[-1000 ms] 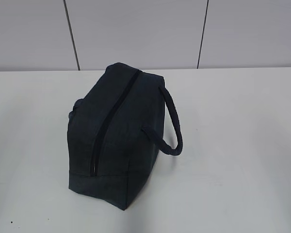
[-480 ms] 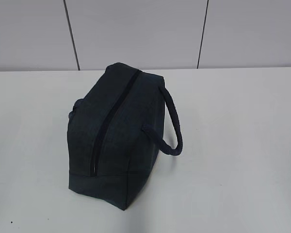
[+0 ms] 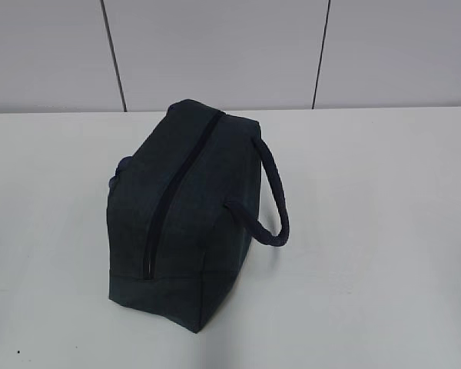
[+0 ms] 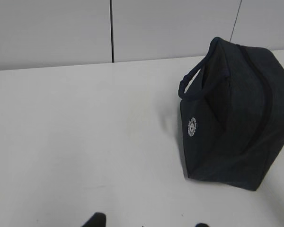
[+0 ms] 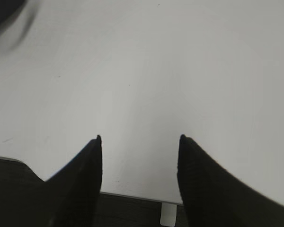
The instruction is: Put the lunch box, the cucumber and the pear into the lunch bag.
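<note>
White tabletop (image 3: 384, 231) bearing the dark navy fabric lunch bag (image 3: 184, 223), zipper closed along its top, strap handles drooping at either side, presumably awaiting opening. Right gripper (image 5: 139, 142) and left gripper (image 4: 149, 222): jaws parted, empty, near the table edge. Lunch box, cucumber, pear: not visible.

1. Lunch bag (image 3: 192, 223): dark navy woven cloth, matt, with a faintly coarse weave; no sheen in the exterior view.
2. Zipper (image 3: 173, 192): black tape line along the top, matt, closed.
3. Strap handle (image 3: 275, 201): same dark fabric, rolled and thick, matt.
4. Round white patch (image 4: 192, 126): printed badge on the bag's side panel; detail too blurred to read.
5. Table (image 3: 369, 231): white, smooth, slightly satin, with faint scuffs.
6. Right gripper (image 5: 139, 139) fingers (image 5: 87, 170): black, matt.
</note>
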